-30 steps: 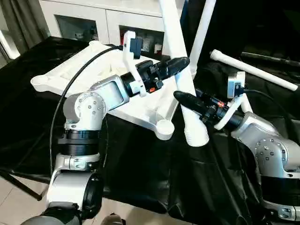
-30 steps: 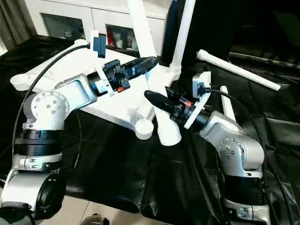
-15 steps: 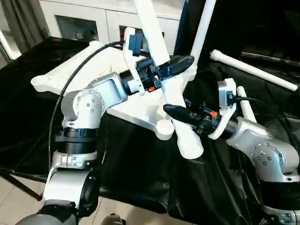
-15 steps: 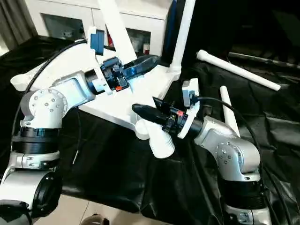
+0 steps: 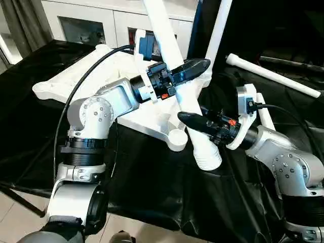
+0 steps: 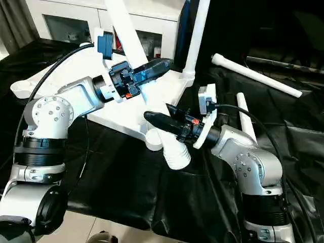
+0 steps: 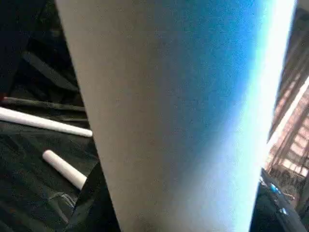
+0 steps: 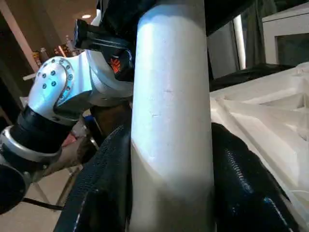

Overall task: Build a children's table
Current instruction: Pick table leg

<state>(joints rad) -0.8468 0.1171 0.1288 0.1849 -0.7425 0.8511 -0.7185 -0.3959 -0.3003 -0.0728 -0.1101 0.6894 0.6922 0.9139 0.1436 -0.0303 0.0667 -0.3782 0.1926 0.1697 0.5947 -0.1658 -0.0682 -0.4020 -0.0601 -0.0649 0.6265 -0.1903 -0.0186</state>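
Note:
The white tabletop [image 5: 86,76] lies ribbed side up on the black cloth. One table leg [image 5: 218,30] stands upright in its far corner. Both grippers hold a second leg [image 5: 165,35], tilted with its top towards the left. Its flared end [image 5: 208,158] hangs just right of the near corner socket [image 5: 177,137], beside it and not in it. My left gripper [image 5: 202,65] is shut on the leg's middle. My right gripper [image 5: 183,117] is shut on it lower down. In the right wrist view the leg [image 8: 171,121] sits between black fingers [image 8: 241,179].
Two more white legs lie loose on the cloth at the right, one long [image 5: 276,76] and one behind my right wrist [image 5: 263,114]. A white cabinet [image 5: 101,25] with glass doors stands behind the table. The cloth's front edge [image 5: 152,217] drops to the floor.
The held leg has tipped, its top swinging left. Its flared end and my right gripper have shifted left, closer to the near corner socket. Both grips hold.

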